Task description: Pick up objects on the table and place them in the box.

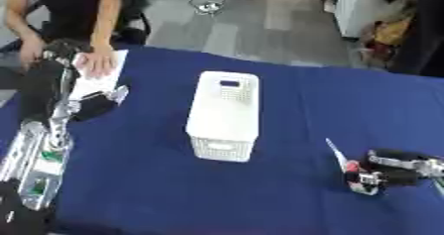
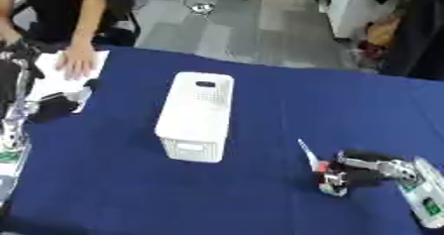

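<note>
A white perforated box point(image 1: 224, 114) stands in the middle of the blue table point(image 1: 286, 95), its open top facing up. My right hand point(image 1: 386, 173) lies low on the table to the right of the box, fingers curled by a small red spot point(image 1: 351, 167). A thin white stick-like thing point(image 1: 335, 151) juts from it up and to the left. My left arm reaches along the left edge, and my left hand point(image 1: 92, 106) sits at the near corner of a white sheet point(image 1: 93, 84). A small pale thing point(image 1: 119, 93) shows at its tip.
A person at the far left edge presses a bare hand point(image 1: 98, 62) on the white sheet. Beyond the table's far edge are grey floor, cables and a white cabinet point(image 1: 360, 6). Blue cloth lies bare in front of the box.
</note>
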